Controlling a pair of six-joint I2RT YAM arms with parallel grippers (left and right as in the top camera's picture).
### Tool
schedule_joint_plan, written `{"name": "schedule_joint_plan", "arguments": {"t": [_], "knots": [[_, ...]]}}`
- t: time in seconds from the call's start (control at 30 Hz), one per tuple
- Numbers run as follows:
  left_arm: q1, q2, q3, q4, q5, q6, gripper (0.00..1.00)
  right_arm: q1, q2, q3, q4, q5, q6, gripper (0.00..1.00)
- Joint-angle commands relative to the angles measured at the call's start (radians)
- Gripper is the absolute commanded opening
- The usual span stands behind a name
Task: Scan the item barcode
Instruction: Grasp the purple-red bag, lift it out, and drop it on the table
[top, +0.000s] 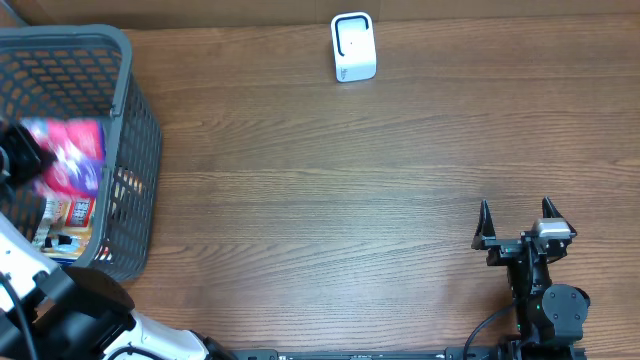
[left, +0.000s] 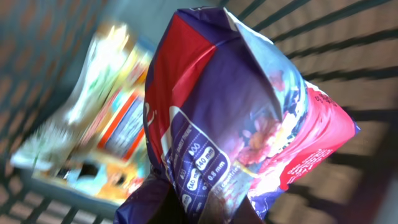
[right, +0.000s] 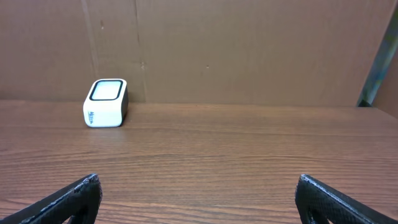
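Basket: grey mesh basket at the 9 o'clock edge of the wooden table, partly cut off by the overhead frame.
Basket contents: orange-and-white packets lie on the bottom, at 6 o'clock of the held item. They are blurred in the left wrist view.
Item: purple packet with red and pink panels, inside the basket's outline and above the other goods. In the left wrist view it fills the middle of the frame, crumpled, with white print in rounded boxes near its lower end. I cannot make out a barcode on the face that shows.
Left gripper: on the 9 o'clock side of the packet, blurred in the overhead view. Jaws pressed together, pinching the packet's gathered end, which runs into shadow at 6 o'clock of the wrist view.
Left arm: white and black, at the 7 o'clock corner.
Scanner: white scanner standing at 12 o'clock of the table, dark-rimmed window on top. Well apart from the basket and from both grippers. Seen at 10 o'clock in the right wrist view.
Right gripper: at 4 o'clock of the table, tips toward 12 o'clock. Jaws spread wide, only bare wood between them. Its dark fingers sit in the 7 and 5 o'clock corners of its wrist view.
Backdrop: brown cardboard wall behind the table's 12 o'clock edge.
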Motion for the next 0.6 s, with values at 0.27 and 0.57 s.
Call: {"name": "schedule_joint_plan", "arguments": {"t": [0.27,0.57], "knots": [[-0.018,-0.223,0.294,0.021,0.454,-0.041,0.04,0.005,-0.007,-0.011,0.006,0.006,0.003,1.0],[-0.36,-0.303,0.291,-0.109,0.586,-0.006,0.04,0.005,-0.007,-0.011,0.006,0.006,0.003,1.0]]}}
